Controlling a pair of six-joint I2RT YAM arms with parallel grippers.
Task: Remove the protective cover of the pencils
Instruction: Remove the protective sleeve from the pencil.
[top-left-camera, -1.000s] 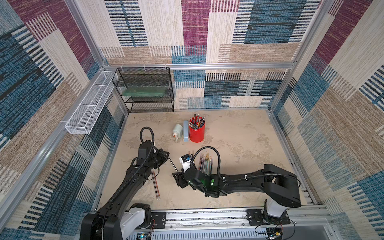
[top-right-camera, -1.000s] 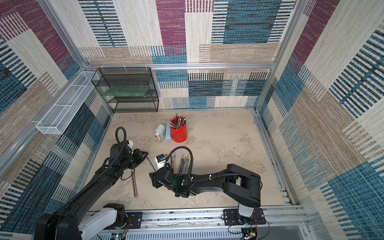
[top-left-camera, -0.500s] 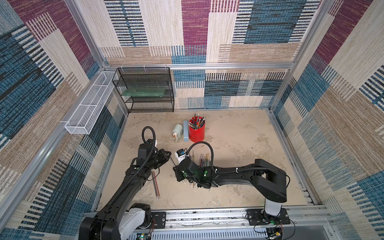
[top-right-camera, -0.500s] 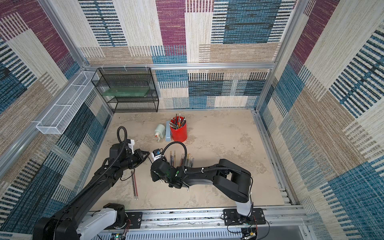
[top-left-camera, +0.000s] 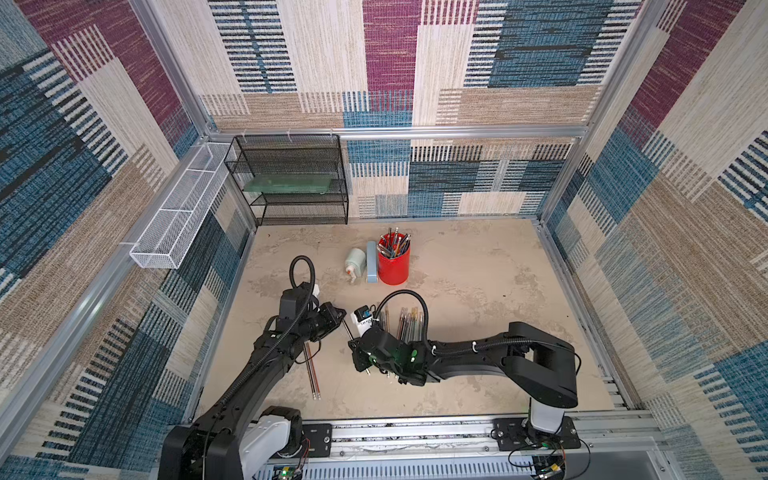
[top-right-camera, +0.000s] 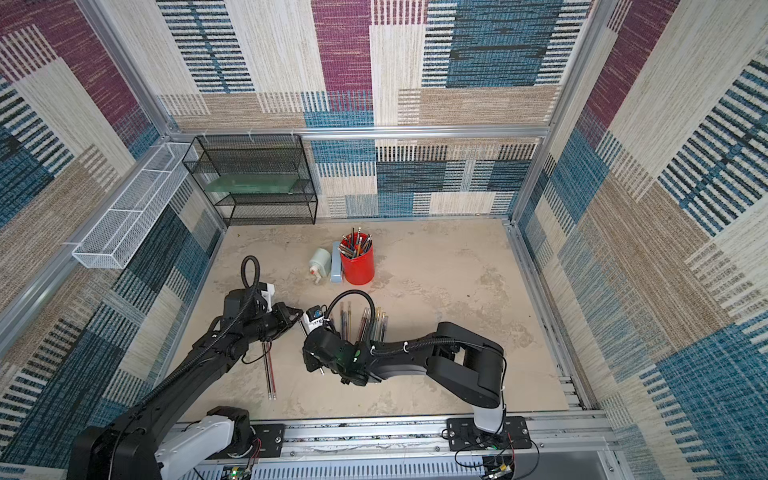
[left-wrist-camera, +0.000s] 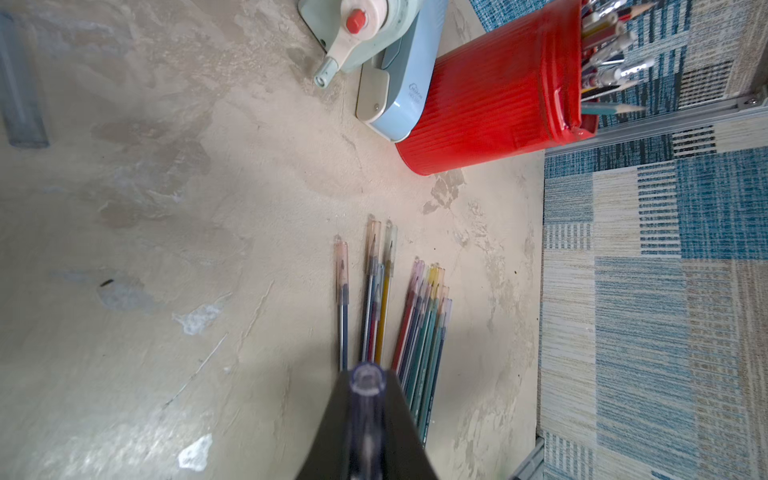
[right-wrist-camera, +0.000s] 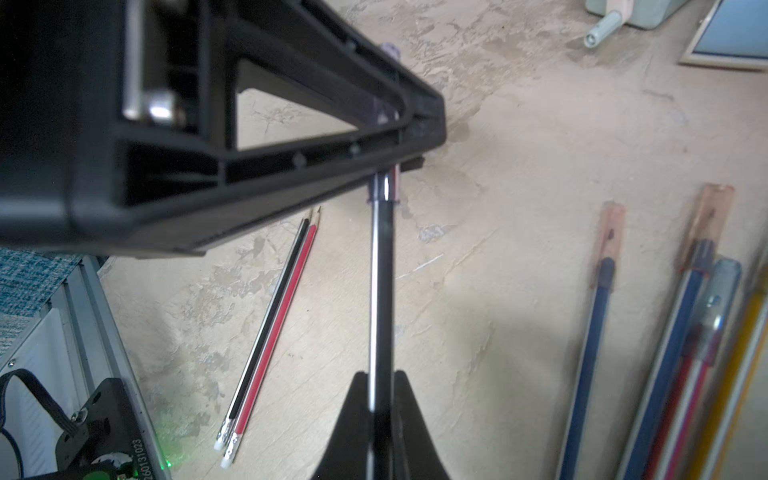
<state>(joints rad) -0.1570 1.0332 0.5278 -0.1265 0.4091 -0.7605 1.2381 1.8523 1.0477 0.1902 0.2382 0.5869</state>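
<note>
A dark pencil (right-wrist-camera: 380, 291) spans the gap between both grippers, just above the table. My left gripper (left-wrist-camera: 366, 376) is shut on its clear purplish protective cover (right-wrist-camera: 384, 187). My right gripper (right-wrist-camera: 380, 376) is shut on the pencil's shaft. In both top views the two grippers meet tip to tip, left gripper (top-left-camera: 338, 316) and right gripper (top-left-camera: 353, 345). Several capped pencils (top-left-camera: 409, 324) (left-wrist-camera: 419, 324) lie side by side beyond the right wrist. Two bare pencils (top-left-camera: 312, 372) (right-wrist-camera: 274, 332), one black and one red, lie under the left arm.
A red cup (top-left-camera: 393, 262) full of pencils stands mid-table, with a pale blue stapler-like box (top-left-camera: 372, 262) and a green crank sharpener (top-left-camera: 354, 262) beside it. At the back left are a black mesh rack (top-left-camera: 297, 178) and a white wire basket (top-left-camera: 178, 220) on the wall.
My right arm has swung left toward the left gripper and its jaws have closed on the pencil's shaft. The left gripper has stayed shut on the cover and barely moved.
</note>
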